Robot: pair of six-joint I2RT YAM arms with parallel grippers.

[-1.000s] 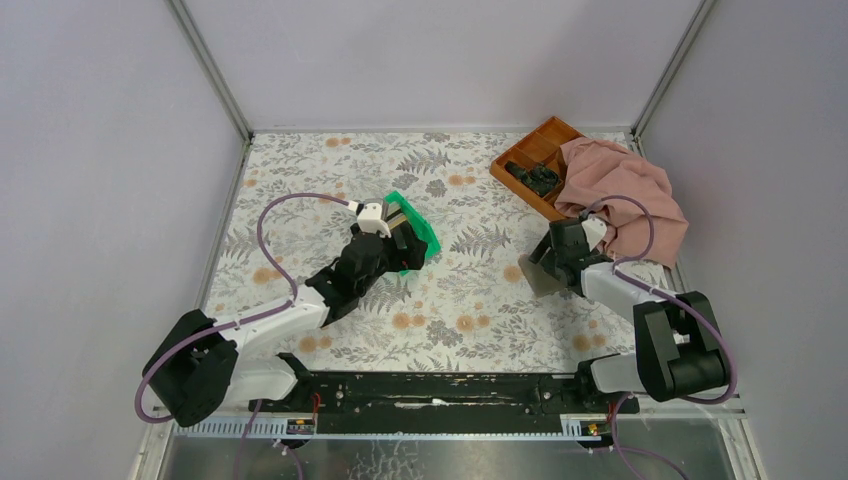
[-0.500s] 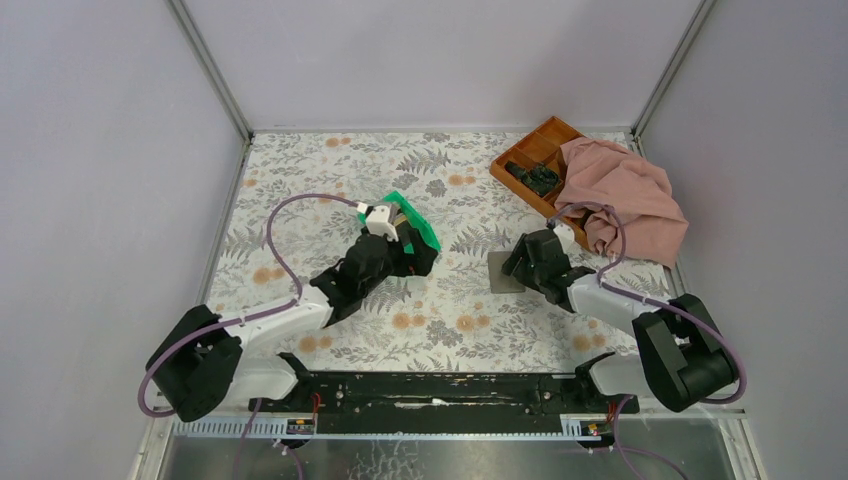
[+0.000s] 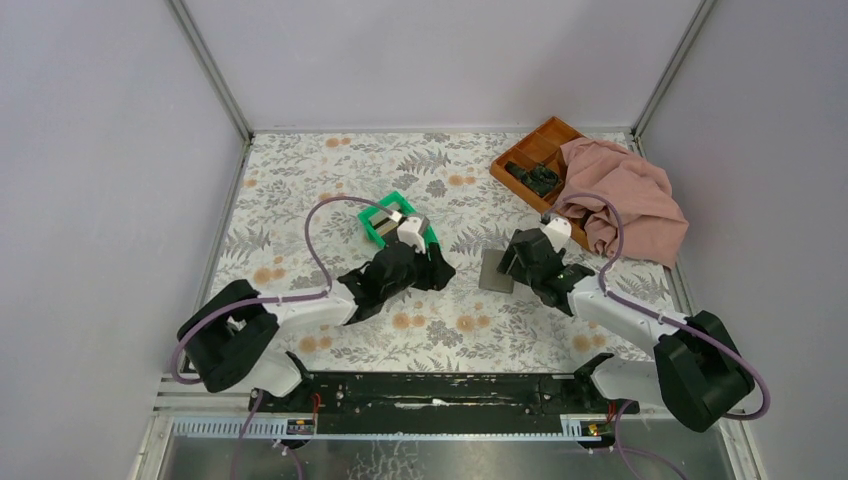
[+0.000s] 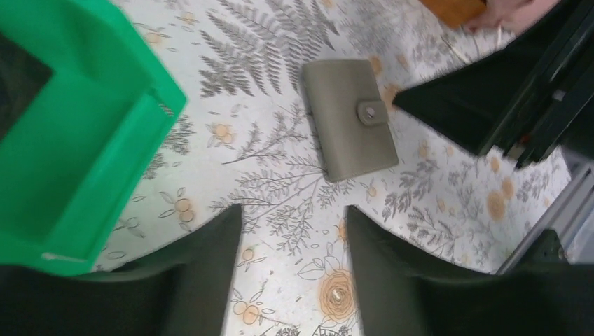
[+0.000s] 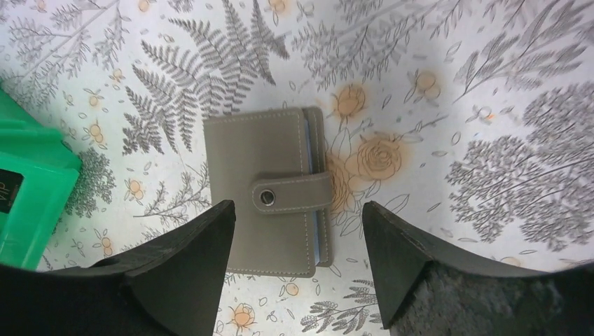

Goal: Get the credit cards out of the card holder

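The flat grey-taupe card holder [image 5: 270,199] is lying closed, strap snapped, on the flowered table [image 3: 300,180], a little right of its middle. The right gripper [image 5: 298,206] is hanging directly over it, jaws standing wide and holding nothing; the holder's long axis is running crosswise to the line between the fingers. The left gripper [image 4: 293,210], also parted and empty, is pointing at it from farther off, beside the green plastic bin [image 4: 77,133]. The credit cards are not showing; no brand is readable.

Grey card holder [image 3: 492,272] flat on floral worktop [image 3: 300,180], btwn L gripper [image 3: 440,268] & R gripper [image 3: 512,262]. Green bin [image 3: 383,216] just behind L gripper. Pink cloth [image 3: 625,195] partly covers orange tray [image 3: 535,152], far right.
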